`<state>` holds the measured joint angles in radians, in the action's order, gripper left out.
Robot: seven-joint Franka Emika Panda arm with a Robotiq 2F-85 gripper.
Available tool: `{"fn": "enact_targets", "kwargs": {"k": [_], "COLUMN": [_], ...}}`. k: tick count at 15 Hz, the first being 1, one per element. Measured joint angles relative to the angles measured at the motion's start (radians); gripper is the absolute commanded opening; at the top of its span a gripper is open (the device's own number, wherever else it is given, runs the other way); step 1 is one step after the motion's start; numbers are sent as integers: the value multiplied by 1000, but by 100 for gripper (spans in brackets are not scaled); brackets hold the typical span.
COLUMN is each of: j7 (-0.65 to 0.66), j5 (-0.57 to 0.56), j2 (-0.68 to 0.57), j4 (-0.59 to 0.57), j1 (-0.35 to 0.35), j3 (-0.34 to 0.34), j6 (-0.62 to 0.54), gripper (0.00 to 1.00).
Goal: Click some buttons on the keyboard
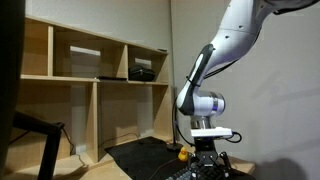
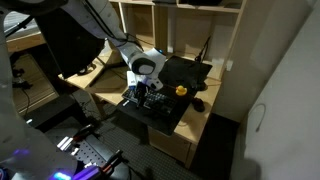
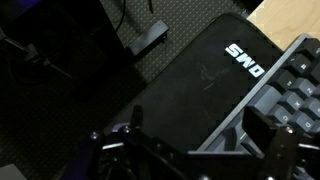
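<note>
1. In an exterior view, wooden shelves fill the left side, and the arm bends down on the right.
2. In the wrist view, a black mat with white letters lies across the middle.
3. The tool hangs low over the mat's near edge, its fingers spread wide with nothing between them.
4. The keyboard lies at the far right, on the mat, with its buttons close by the right-hand finger. I cannot tell whether they touch.
5. Pale wood of the bench shows at the top right.
</note>
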<state>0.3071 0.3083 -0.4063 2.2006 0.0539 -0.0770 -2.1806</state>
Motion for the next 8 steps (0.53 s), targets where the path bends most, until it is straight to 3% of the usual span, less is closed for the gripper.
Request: {"fn": "enact_targets", "kwargs": {"k": [8], "j7": [1], "j5": [5], "j2": [-1], "j4": [0], "j1": [-1], "j3": [0], "j6": [-51], "gripper": [100]}}
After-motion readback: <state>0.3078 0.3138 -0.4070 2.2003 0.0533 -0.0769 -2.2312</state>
